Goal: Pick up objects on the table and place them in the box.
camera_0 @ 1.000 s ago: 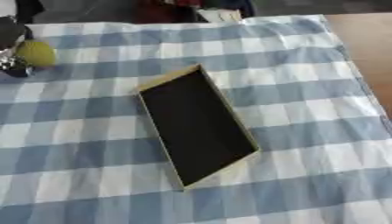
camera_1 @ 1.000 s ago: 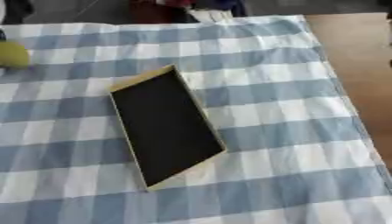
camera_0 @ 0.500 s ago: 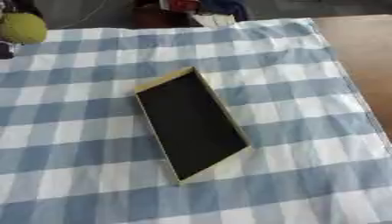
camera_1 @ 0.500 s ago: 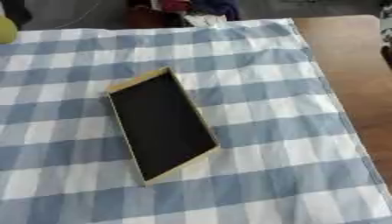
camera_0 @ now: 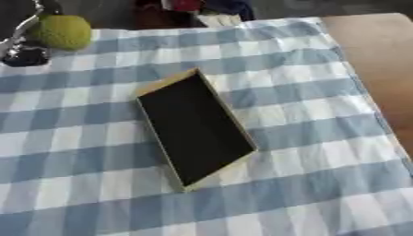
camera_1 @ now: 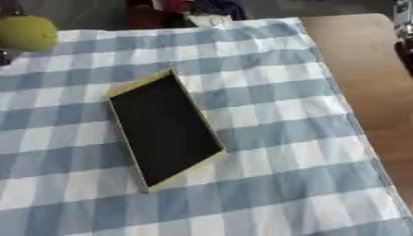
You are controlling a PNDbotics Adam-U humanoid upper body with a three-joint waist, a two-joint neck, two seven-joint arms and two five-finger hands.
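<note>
The robot's left hand (camera_0: 22, 44) shows at the upper left corner of the left eye view, black with silver parts, raised with its fingers curled round a yellow-green ball (camera_0: 61, 32). In the right eye view a dark and silver part of the right arm (camera_1: 403, 27) shows at the upper right edge; its hand is out of view.

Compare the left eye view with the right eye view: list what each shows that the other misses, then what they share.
Only the left eye view shows more than the fingertips of the robot's left hand at the upper left corner, its silver and dark parts against the yellow-green ball; whether its fingers are closed on the ball cannot be told. Only the right eye view shows a dark piece of equipment at the right edge, above the bare wooden table. Both show the ball, the empty black-lined box lying askew, and the blue checked cloth.
</note>
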